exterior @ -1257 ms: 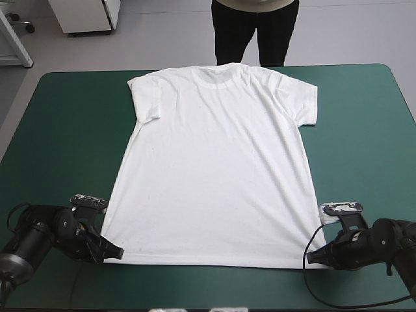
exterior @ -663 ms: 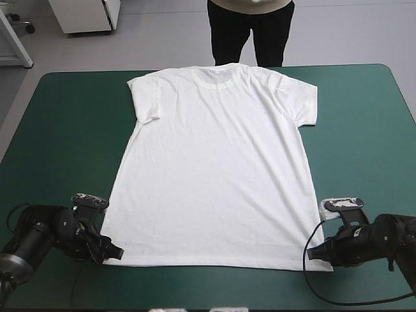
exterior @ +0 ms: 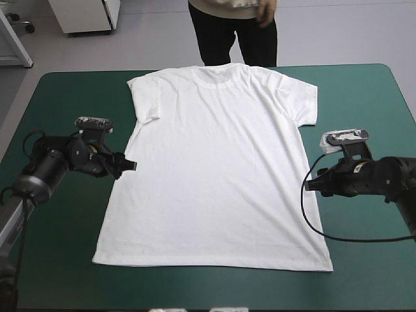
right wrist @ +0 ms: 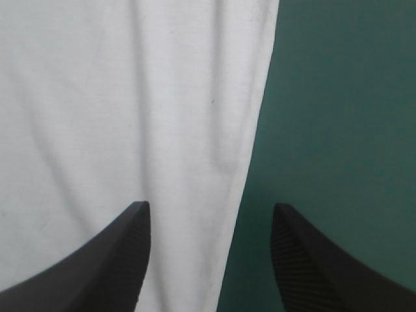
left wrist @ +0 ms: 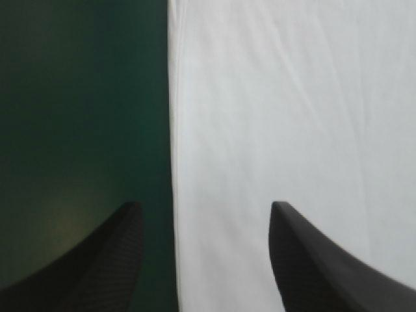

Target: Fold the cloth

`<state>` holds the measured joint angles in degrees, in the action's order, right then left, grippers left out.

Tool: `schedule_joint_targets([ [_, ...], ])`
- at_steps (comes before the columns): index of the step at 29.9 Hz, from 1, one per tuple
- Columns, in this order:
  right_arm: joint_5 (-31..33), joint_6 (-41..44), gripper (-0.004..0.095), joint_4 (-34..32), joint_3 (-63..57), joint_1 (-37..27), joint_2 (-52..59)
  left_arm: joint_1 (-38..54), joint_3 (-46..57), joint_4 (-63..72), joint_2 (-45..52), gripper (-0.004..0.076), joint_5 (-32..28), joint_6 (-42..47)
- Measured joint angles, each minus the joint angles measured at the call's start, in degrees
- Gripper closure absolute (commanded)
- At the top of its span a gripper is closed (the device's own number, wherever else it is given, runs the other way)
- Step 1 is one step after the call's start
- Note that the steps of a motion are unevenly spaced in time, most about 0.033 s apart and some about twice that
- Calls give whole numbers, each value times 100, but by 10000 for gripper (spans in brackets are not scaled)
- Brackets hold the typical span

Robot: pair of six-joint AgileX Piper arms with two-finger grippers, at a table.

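1. White short-sleeved T-shirt [exterior: 214, 169] lies flat mid-table, collar at the far edge.
2. Left gripper [exterior: 131, 165] and right gripper [exterior: 307, 185], fingers spread and empty, straddle its side edges.
3. Teal-green cover [exterior: 364, 104] lies open alongside.

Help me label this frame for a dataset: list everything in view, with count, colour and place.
T-shirt: one, white, spread flat mid-table, collar toward the far edge.
Table cover: one, teal-green, showing on all sides of the T-shirt.
Left gripper: one, black fingers, open, astride the T-shirt's left side edge, about midway along it.
Right gripper: one, black fingers, open, astride the T-shirt's right side edge, about midway along it.
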<state>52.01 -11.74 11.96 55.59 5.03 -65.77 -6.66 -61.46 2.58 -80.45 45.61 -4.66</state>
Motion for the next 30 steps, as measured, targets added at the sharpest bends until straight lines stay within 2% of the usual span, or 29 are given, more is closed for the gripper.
schedule_joint_targets([
  [6,-49,-76,399,-18,373,0,-595,0,-1243,-49,-1177,304,-312,254],
  [12,-95,-89,399,-18,558,0,-804,0,-2187,-193,-2265,304,-129,466],
  [17,-147,-108,399,-18,559,0,-804,45,-2542,-146,-2949,304,4,466],
  [24,-190,-150,407,-7,559,0,-814,277,-2778,-13,-3408,306,-4,466],
  [27,-242,-150,445,34,559,0,-814,244,-2843,-13,-3468,351,24,342],
  [30,-255,-150,473,51,559,0,-814,154,-2891,-33,-3518,460,18,241],
])
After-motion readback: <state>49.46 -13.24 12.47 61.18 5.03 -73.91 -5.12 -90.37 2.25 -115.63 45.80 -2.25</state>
